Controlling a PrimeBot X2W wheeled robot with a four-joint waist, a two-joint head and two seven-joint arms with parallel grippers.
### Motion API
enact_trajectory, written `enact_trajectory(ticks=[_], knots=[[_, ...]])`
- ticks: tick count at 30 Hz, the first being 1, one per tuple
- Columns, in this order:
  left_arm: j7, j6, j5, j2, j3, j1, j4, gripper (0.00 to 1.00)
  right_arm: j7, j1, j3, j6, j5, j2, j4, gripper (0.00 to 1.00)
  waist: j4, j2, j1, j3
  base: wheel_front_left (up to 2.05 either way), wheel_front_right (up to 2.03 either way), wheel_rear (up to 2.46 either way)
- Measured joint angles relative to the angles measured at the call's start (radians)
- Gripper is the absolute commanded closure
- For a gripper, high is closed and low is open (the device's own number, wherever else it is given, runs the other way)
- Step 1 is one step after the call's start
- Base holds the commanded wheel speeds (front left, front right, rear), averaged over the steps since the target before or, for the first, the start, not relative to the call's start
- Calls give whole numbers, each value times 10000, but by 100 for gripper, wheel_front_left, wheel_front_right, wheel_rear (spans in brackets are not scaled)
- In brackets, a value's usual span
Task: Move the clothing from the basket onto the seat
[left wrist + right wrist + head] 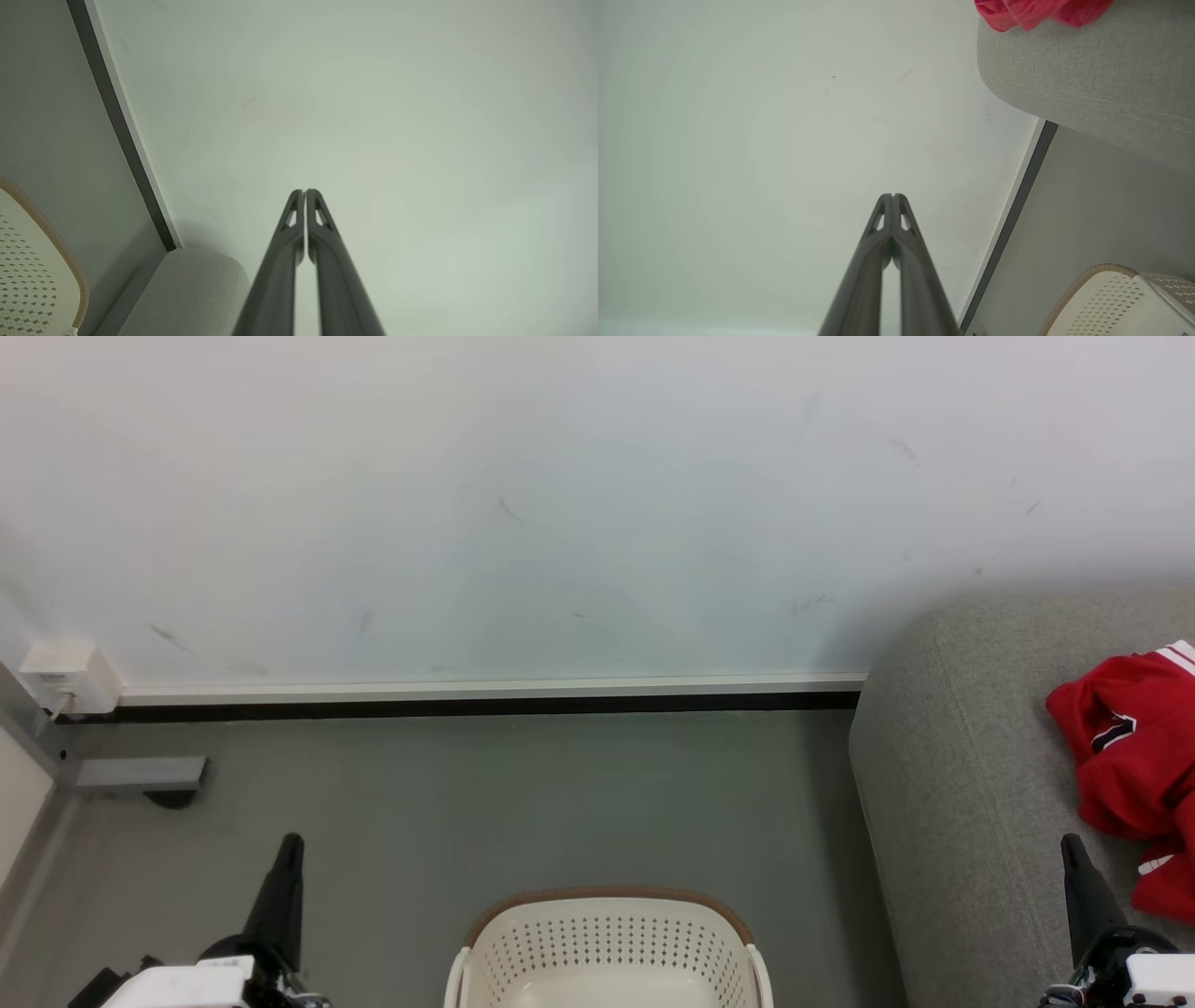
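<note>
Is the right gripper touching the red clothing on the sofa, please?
Apart: in the right wrist view the shut right gripper points at bare wall, while the clothing lies well off on the sofa.

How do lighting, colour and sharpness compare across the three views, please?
Head view: even, soft light, no glare; the bright red striped garment on the light grey fabric sofa is sharp. Left wrist view: greenish cast, edges dimmer, the cream perforated plastic basket slightly soft. Right wrist view: same cast; the garment at the top edge looks pinker and blurred.
</note>
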Motion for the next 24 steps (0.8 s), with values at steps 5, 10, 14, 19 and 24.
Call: enact_trajectory(ticks=[5,10,14,19,24], knots=[[4,0,-44,0,0,-10,-2,100,6,-3,-8,-2,56,6,-4,100,1,1,0,2,0,0,0],[4,0,-44,0,0,-11,-4,100,6,-4,-8,0,58,6,-6,100,1,0,0,2,0,0,0],[4,0,-44,0,0,-11,-4,100,6,-4,-8,0,58,6,-6,100,1,0,0,2,0,0,0],[4,0,-44,0,0,-11,-4,100,6,-4,-8,0,58,6,-6,100,1,0,0,2,0,0,0],[4,0,-44,0,0,-12,-4,100,6,-5,-8,0,58,6,-6,100,1,0,0,2,0,0,0]])
